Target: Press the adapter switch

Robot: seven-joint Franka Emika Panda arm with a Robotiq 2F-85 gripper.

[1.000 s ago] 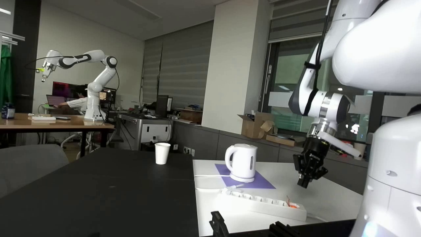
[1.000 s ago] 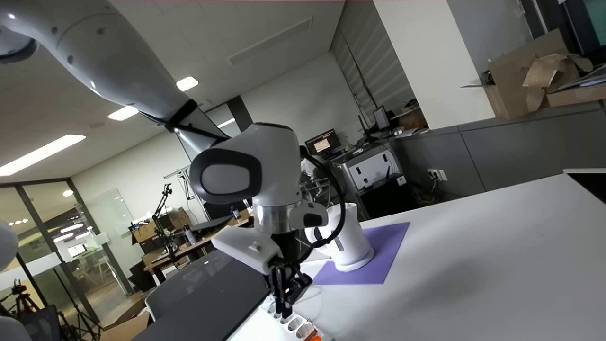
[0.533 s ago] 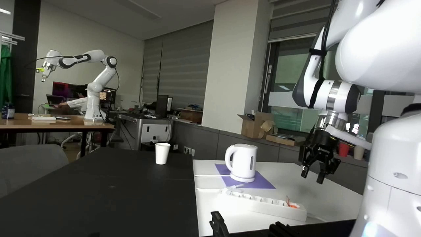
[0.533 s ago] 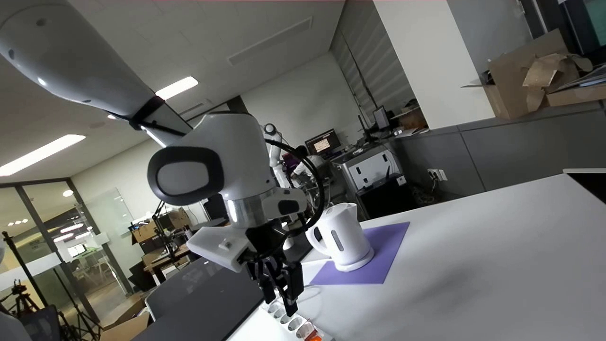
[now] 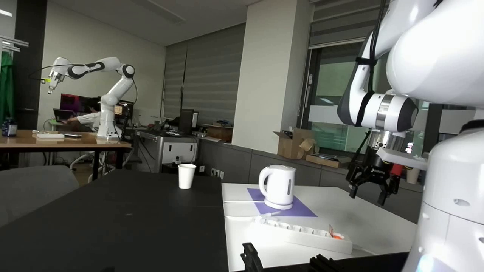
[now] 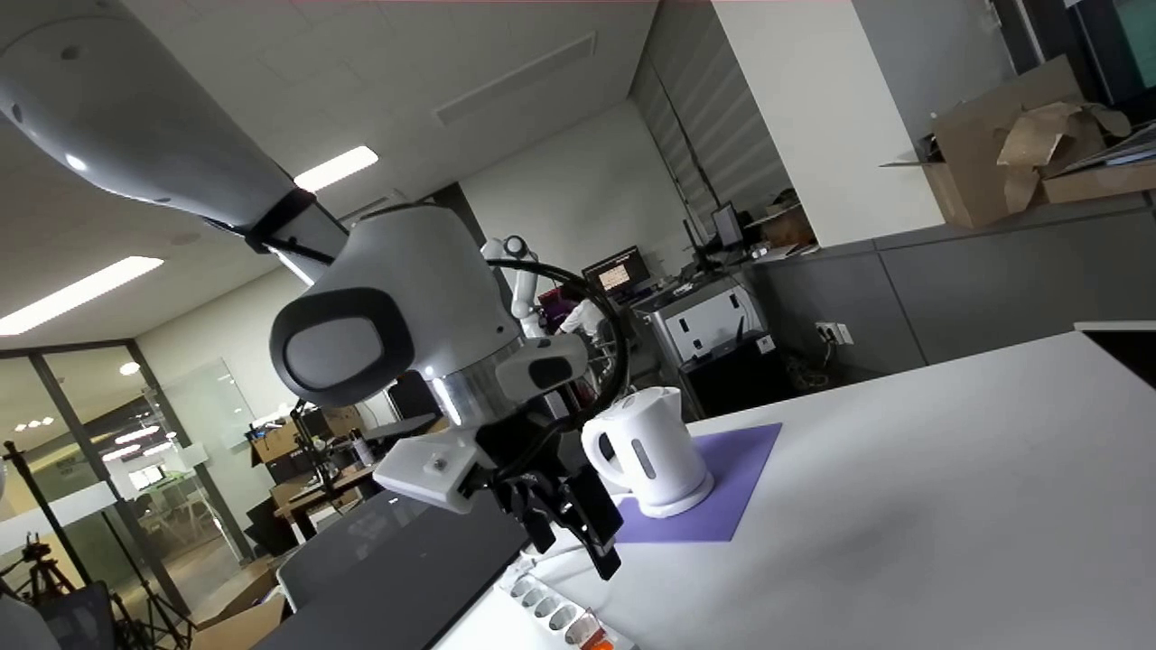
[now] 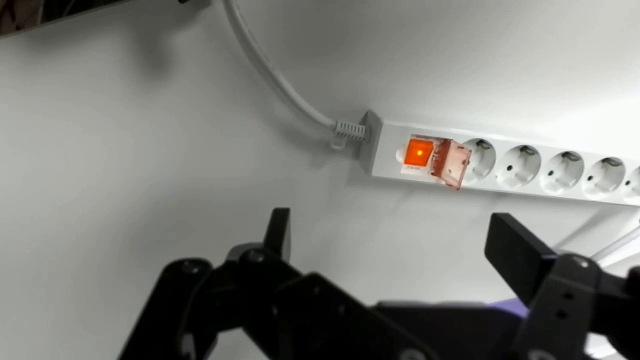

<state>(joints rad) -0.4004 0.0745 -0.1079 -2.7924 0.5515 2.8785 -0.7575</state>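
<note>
The adapter switch (image 7: 419, 152) is a small orange button with a bright spot on it, near the cord end of the white power strip (image 7: 387, 150). Beside it, a clear reddish flap (image 7: 455, 165) stands raised towards the sockets. Both exterior views show the switch (image 5: 336, 237) as an orange patch on the strip. My gripper (image 7: 390, 215) is open, its two black fingers wide apart with only white tabletop seen between them. In an exterior view the gripper (image 5: 367, 199) hangs in the air above the table, apart from the strip.
A white kettle (image 5: 280, 185) stands on a purple mat (image 5: 304, 209) behind the strip. A white cord (image 7: 280, 82) curves away from the strip's end. The black table (image 5: 151, 215) with a paper cup (image 5: 186, 176) adjoins the white table (image 6: 885, 506).
The fingers have gone from together to wide apart. My gripper has risen and tilted, shifting right in an exterior view; strip and kettle have stayed put.
</note>
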